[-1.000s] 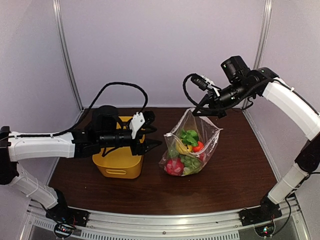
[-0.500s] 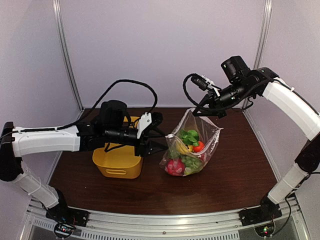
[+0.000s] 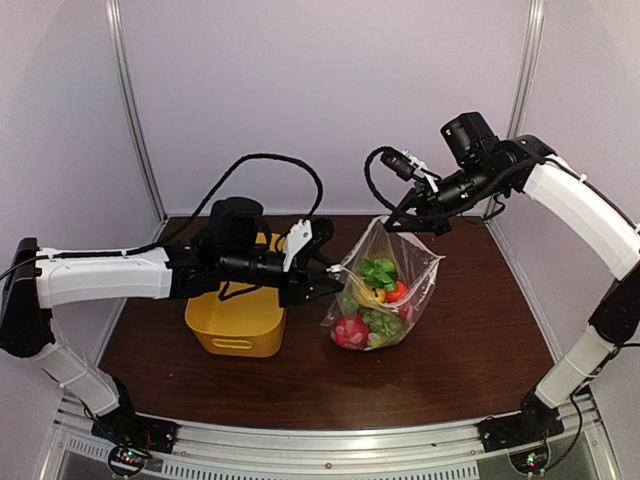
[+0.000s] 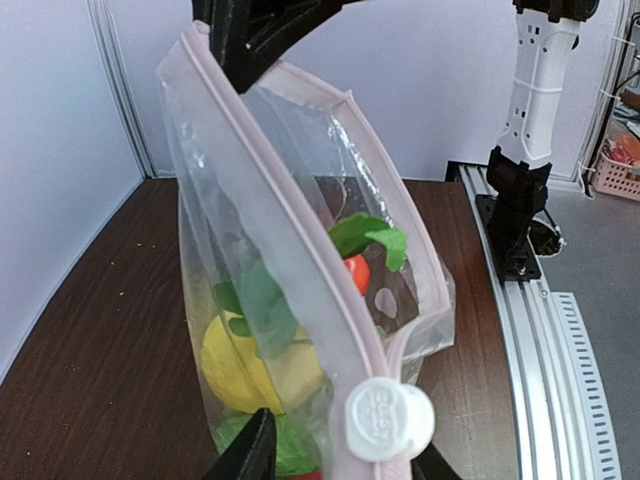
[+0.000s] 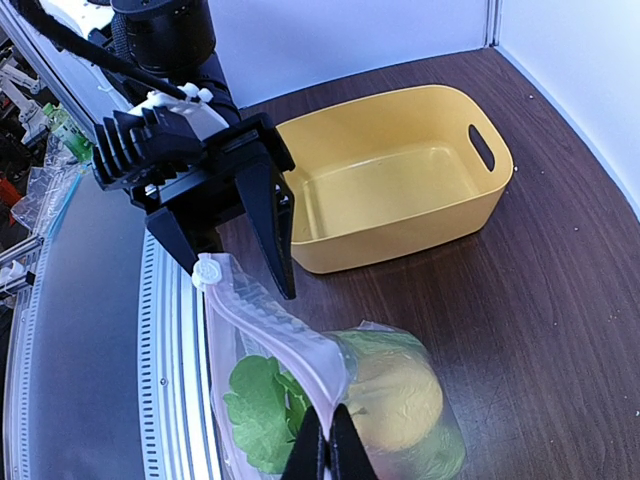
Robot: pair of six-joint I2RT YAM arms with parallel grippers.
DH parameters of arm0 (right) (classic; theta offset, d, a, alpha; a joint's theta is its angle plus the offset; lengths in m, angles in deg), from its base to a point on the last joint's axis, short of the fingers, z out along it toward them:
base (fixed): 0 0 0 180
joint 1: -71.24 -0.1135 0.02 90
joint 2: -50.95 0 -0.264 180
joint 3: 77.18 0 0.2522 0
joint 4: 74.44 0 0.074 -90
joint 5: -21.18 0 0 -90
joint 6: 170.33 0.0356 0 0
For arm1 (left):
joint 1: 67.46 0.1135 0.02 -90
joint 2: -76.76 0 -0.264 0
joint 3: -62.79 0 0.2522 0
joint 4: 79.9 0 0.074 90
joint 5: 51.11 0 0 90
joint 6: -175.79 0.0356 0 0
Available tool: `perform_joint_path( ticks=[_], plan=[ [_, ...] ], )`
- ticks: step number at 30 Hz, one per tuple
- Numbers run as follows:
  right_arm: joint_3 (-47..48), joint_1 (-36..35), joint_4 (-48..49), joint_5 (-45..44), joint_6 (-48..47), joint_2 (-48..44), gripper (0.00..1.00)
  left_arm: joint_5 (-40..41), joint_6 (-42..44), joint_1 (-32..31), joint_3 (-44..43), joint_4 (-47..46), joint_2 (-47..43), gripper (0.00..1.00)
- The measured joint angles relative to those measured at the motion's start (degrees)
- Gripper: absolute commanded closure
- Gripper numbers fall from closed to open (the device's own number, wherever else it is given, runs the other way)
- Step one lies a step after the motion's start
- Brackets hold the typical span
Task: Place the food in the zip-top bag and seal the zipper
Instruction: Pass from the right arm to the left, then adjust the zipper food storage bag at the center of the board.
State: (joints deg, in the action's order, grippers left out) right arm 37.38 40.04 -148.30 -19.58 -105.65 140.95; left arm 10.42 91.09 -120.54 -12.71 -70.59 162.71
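Dark wood-grain table [image 3: 480, 340] bears a smooth yellow basket [image 3: 235, 330], rectangular with rounded corners. Just to its right, the clear, crinkly bag [image 3: 415, 270] stands with its long axis vertical and holds glossy toy food [image 3: 365, 325]. Its ridged zipper [image 4: 270, 200] slopes down from the right gripper [image 5: 325, 440], which is pinched on the high end. The zipper ends at a round white slider [image 4: 390, 420] between the parted jaws of the left gripper [image 3: 335, 262].
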Motion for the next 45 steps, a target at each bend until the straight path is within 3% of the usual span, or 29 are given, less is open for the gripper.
perform_joint_path(
  ticks=[5,10,12,20,29,38,45],
  plan=[
    [0.0,0.0,0.0,0.0,0.0,0.0,1.00,1.4,-0.1,0.0,0.0,-0.4,0.5,0.74],
    [0.0,0.0,0.1,0.0,0.2,0.0,1.00,2.2,-0.4,0.0,0.0,-1.5,0.5,0.96],
    [0.0,0.0,0.4,-0.6,0.4,0.0,0.94,2.5,-0.5,0.0,0.0,-1.9,0.5,1.00],
    [3.6,0.0,-1.5,-7.4,-1.6,-1.4,0.81,5.5,-5.0,0.0,0.1,-4.0,0.7,1.00],
    [1.0,-3.9,-7.0,-8.8,-10.7,-8.0,0.81,5.9,-12.6,0.0,-0.7,-4.8,3.8,1.00],
    [-5.2,-10.9,-13.0,-15.7,-21.1,-3.1,0.81,6.1,-17.0,0.6,-1.6,-4.2,4.1,1.00],
    [-6.4,-14.4,-13.6,-20.8,-22.3,-3.2,0.80,5.5,-19.1,1.5,-2.5,-4.3,4.2,1.00]
  ],
)
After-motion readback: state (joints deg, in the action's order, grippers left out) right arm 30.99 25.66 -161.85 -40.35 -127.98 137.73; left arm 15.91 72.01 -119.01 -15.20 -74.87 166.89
